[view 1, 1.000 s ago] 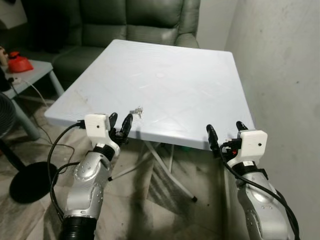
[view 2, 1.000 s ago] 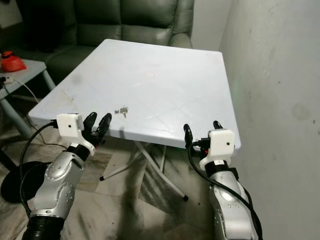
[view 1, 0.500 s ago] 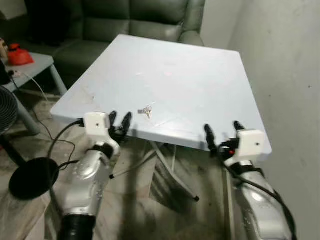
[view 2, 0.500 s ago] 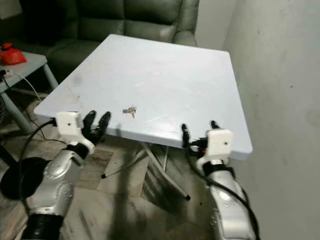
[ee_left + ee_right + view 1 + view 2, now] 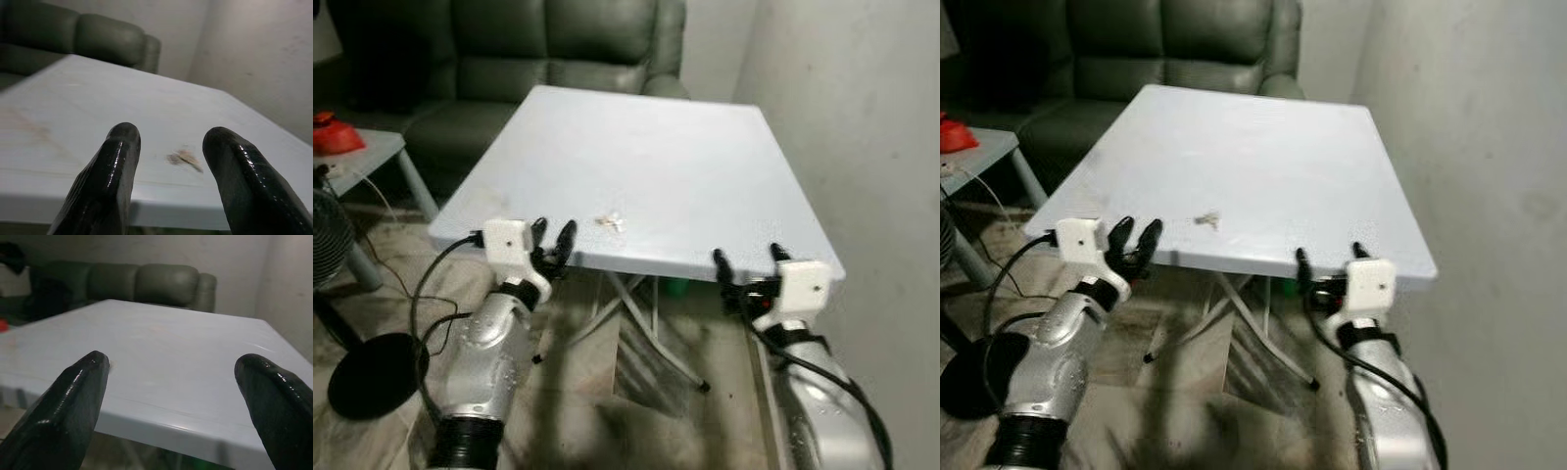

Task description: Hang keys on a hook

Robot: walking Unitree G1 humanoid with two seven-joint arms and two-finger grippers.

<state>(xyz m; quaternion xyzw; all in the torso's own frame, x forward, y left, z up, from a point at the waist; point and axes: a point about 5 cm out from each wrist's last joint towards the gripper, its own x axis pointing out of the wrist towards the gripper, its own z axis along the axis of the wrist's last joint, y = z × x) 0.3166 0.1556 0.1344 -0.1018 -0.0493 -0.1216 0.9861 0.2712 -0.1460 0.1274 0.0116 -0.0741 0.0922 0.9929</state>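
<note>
A small bunch of keys [image 5: 610, 221] lies on the white folding table [image 5: 636, 157], close to its near edge; the left wrist view shows the keys [image 5: 184, 158] just past the fingertips. My left gripper [image 5: 553, 239] is open, held at the table's near edge a little left of the keys. My right gripper [image 5: 747, 262] is open wide at the near right corner of the table, nothing between its fingers [image 5: 73, 396]. No hook can be made out.
A dark green sofa [image 5: 509, 59] stands behind the table. A pale wall [image 5: 862, 127] runs along the right side. At the left are a small grey side table [image 5: 357, 157] with a red object [image 5: 335, 135], a fan base [image 5: 367, 372] and cables on the floor.
The camera has shifted, so the table sits a bit differently in the picture. Both grippers hold the same open pose by the near edge; the keys have not moved on the table.
</note>
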